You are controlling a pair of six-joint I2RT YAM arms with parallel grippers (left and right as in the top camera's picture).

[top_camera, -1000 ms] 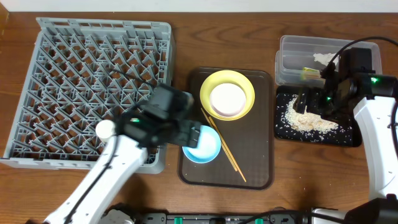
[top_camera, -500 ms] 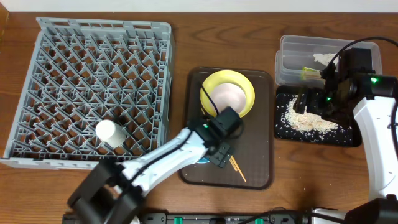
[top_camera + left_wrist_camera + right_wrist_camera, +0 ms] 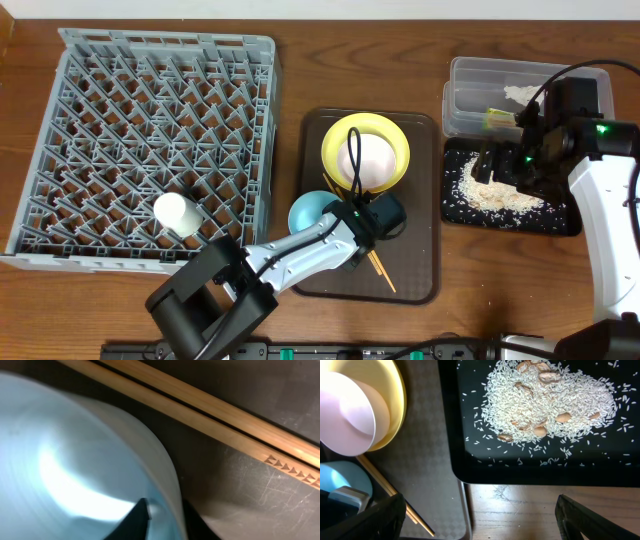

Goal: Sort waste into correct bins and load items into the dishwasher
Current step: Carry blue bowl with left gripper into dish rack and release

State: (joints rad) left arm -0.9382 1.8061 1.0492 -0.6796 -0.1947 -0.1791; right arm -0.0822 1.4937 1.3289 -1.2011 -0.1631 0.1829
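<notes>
Closest to me, my left gripper (image 3: 167,519) has one finger inside and one outside the rim of the light blue bowl (image 3: 312,212). It looks pinched on that edge, which I take as the safest hold on a thin, curved wall. The bowl sits at the near left of the brown serving tray (image 3: 420,270), and the chopsticks (image 3: 210,415) lie just beside it, so I would lift straight up to avoid dragging them. Behind it, the white bowl (image 3: 365,158) is nested in the yellow plate (image 3: 395,140), both waiting. The white cup (image 3: 172,210) is already in the dish rack (image 3: 150,100), where the bowl belongs. To the right, my right gripper (image 3: 480,510) hangs wide apart and empty by the black tray (image 3: 470,460) holding the rice scraps (image 3: 545,400). Farthest away, the clear tub (image 3: 460,100) holds the tissue (image 3: 520,94) and wrapper (image 3: 497,117).
</notes>
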